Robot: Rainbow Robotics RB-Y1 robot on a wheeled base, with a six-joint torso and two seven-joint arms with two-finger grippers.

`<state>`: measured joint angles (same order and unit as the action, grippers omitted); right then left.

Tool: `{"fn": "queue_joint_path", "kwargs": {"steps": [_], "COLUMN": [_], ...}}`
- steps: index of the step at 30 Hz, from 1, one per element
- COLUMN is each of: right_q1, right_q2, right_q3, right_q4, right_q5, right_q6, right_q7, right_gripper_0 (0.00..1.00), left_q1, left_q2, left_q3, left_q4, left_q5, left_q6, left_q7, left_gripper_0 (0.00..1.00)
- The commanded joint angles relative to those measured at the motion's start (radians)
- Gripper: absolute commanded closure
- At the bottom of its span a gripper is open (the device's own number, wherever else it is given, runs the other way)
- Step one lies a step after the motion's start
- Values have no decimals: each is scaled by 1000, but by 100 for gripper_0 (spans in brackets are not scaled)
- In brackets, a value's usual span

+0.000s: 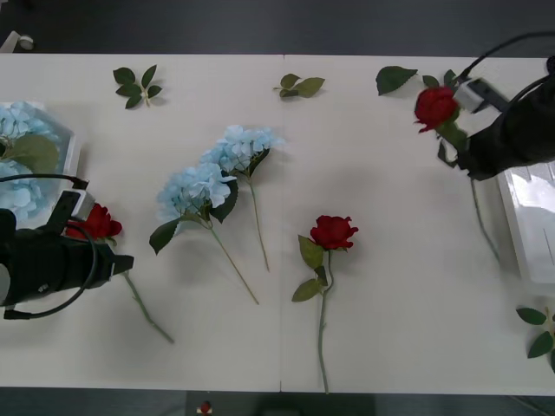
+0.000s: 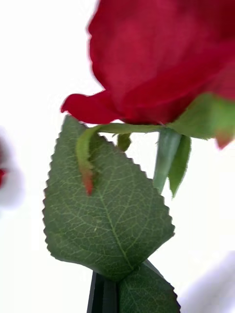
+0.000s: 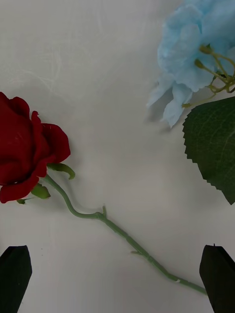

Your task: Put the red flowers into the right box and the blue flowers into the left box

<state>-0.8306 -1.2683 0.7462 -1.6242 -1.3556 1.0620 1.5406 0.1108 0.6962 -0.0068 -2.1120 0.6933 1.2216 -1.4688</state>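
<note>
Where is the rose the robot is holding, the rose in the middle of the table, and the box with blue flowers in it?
Held rose [image 1: 435, 107]: front view, on its red bloom.
Middle rose [image 1: 333, 231]: front view, on its bloom.
Left box [image 1: 71, 149]: front view, on its white wall.

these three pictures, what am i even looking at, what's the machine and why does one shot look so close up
It is a two-armed robot sorting artificial flowers on a white table. The wide picture comes from a camera above the arms, looking down. The other two come from cameras on each wrist, hence the close-ups.

The right gripper is shut on a red rose, lifted beside the right box; its wrist camera sees that bloom and leaf up close. The left gripper is open over another red rose lying near the left box, which already holds blue flowers. Two blue flowers and a third rose lie mid-table, with loose leaf sprigs around.
</note>
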Motion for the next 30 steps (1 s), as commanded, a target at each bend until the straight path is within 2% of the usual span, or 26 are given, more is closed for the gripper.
{"fn": "queue_joint_path", "kwargs": {"steps": [1, 10, 19, 25, 30], "right_q1": [-41, -36, -22, 4, 47], "right_q2": [-77, -106, -26, 6, 24], "right_q3": [-74, -74, -74, -74, -74], "right_q4": [79, 296, 557, 672, 713], "right_q5": [46, 167, 314, 375, 400], "right_q6": [32, 24, -53, -91, -137], "right_q7": [-8, 29, 65, 87, 99], "right_gripper_0": [100, 100, 100, 100, 100], "left_q1": [27, 6, -71, -118, -131], "left_q2": [25, -47, -99, -99, -99], "left_q3": [5, 5, -87, -154, -177], "left_q4": [9, 107, 164, 208, 251], "left_q5": [-61, -199, -439, -494, -495], "left_q6": [-66, -166, -166, -168, -197], "left_q7": [22, 100, 315, 433, 439], "left_gripper_0": [0, 0, 0, 0, 0]}}
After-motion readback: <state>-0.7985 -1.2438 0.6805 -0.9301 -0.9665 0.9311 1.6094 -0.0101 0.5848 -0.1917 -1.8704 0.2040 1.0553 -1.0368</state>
